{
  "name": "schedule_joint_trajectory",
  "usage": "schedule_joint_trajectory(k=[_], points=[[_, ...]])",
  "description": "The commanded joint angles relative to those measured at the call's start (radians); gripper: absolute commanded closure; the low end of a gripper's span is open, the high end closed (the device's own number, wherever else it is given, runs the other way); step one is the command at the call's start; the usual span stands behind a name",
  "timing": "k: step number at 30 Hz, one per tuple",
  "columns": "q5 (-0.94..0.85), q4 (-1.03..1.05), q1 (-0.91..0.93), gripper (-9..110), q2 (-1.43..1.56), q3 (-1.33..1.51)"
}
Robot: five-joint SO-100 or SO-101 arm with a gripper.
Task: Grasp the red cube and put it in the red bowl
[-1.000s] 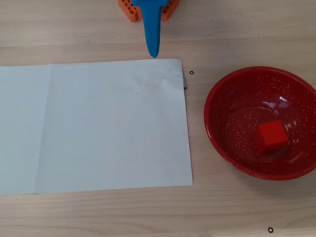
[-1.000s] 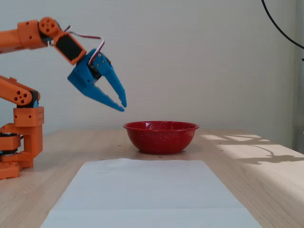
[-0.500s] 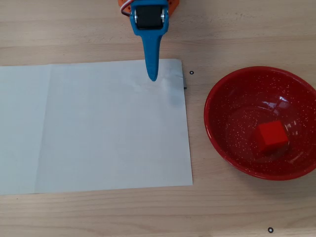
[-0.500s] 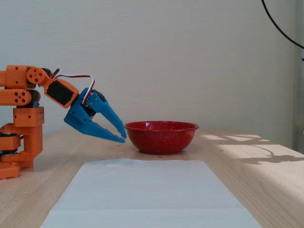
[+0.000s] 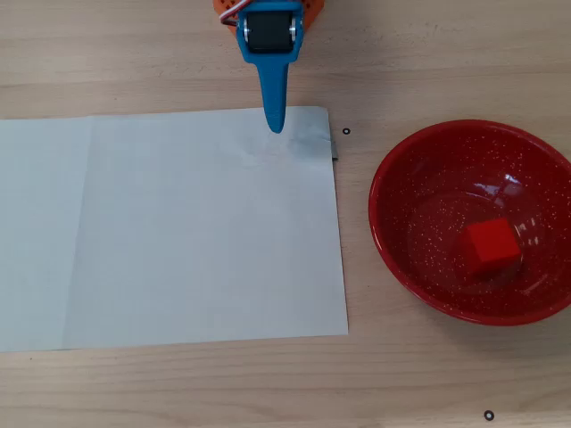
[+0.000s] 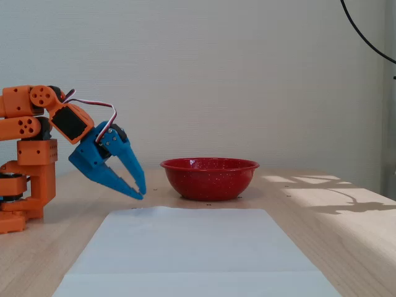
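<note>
The red cube [image 5: 492,247] lies inside the red bowl [image 5: 419,160], right of its centre in the overhead view. In the fixed view the bowl [image 6: 209,182] stands on the table and its wall hides the cube. My blue gripper [image 5: 276,125] hangs over the top edge of the white paper, well left of the bowl. From the side, the gripper [image 6: 140,195] points down just above the table, left of the bowl and apart from it. Its fingertips meet and hold nothing.
A large white paper sheet [image 5: 178,232] covers the left and middle of the wooden table. The orange arm base [image 6: 28,185] stands at the left in the fixed view. Small black marks [image 5: 346,132] dot the wood.
The gripper came down from high above the table and drew back toward the arm base, away from the bowl. The cube stayed in the bowl.
</note>
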Motion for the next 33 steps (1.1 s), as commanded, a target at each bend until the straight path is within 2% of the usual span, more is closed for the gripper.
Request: schedule_joint_trajectory(k=[1,33], points=[[-0.026,-0.005,-0.023,101,0.025,0.012],[-0.078,0.008,-0.038,101,0.023,0.012]])
